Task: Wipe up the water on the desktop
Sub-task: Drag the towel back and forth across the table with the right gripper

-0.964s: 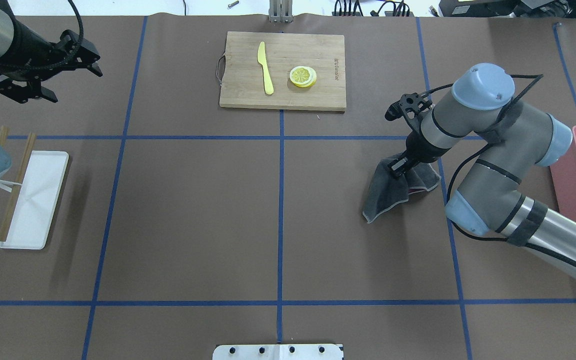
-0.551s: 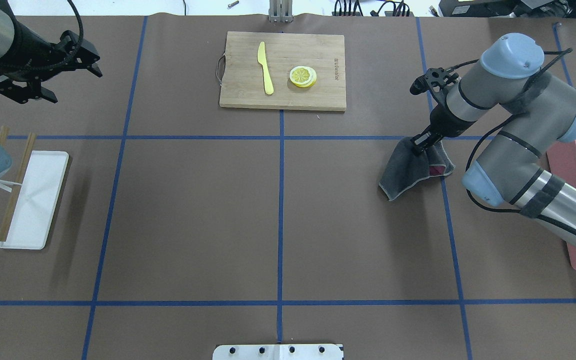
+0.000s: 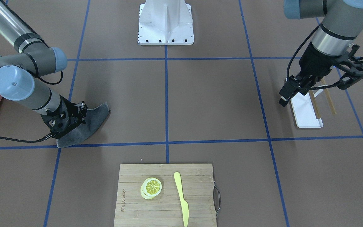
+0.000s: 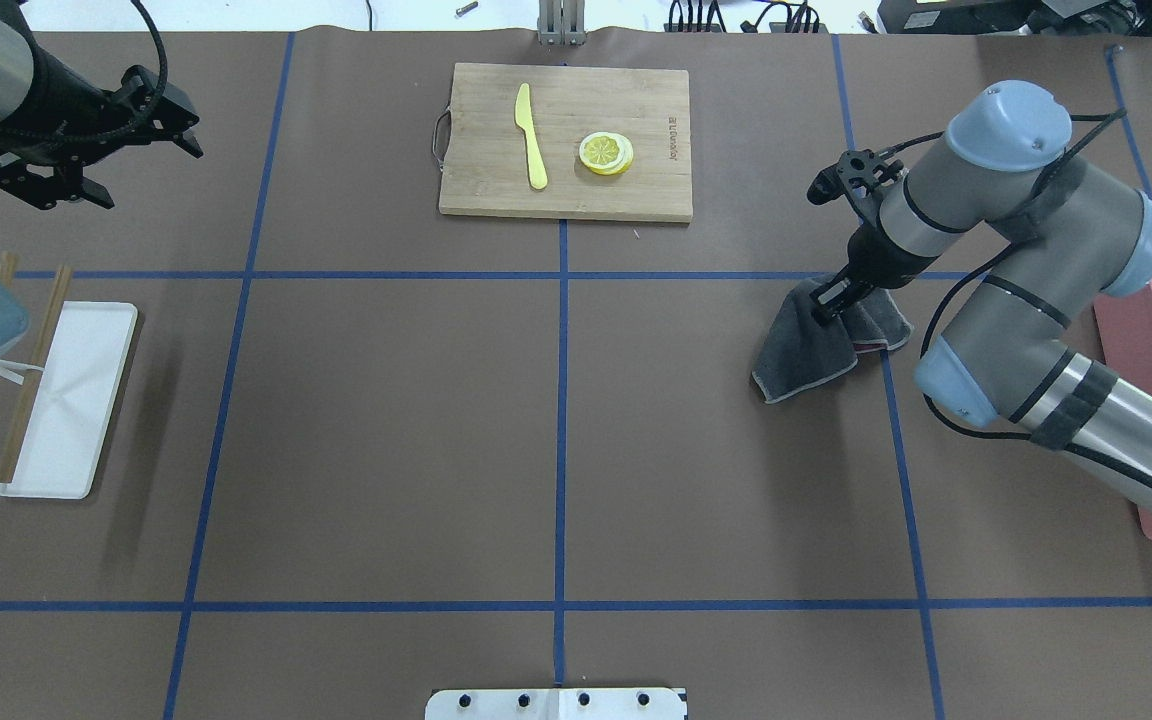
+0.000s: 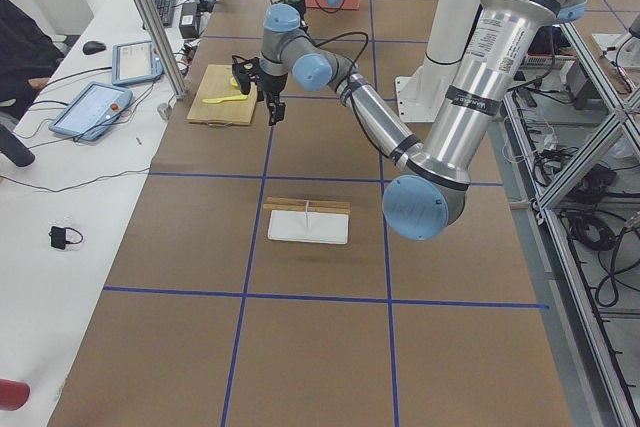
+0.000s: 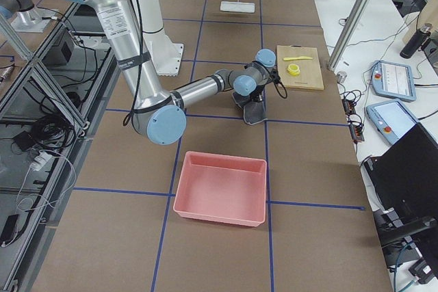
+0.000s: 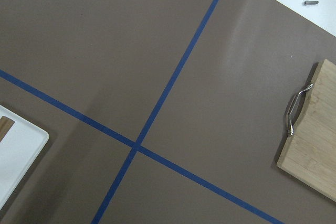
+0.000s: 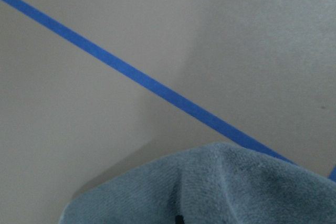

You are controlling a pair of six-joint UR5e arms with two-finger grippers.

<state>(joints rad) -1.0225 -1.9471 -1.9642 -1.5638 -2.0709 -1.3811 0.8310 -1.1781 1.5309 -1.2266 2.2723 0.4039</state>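
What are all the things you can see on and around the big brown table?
desktop: one, brown with blue tape lines, under everything.
cloth: one, grey, on the desktop's right side.
cutting board: one, bamboo, far middle.
knife: one, yellow, on the cutting board.
lemon slices: a small stack, yellow, on the cutting board beside the knife.
tray: one, white, left side.
sticks: two, wooden, along the tray's left edge.
bin: one, pink, empty, at the right edge.
tablets: two, grey-blue, on the white side bench.
left hand: one, black, holding nothing, above the far left of the desktop.
right hand: one, black, shut on the cloth.
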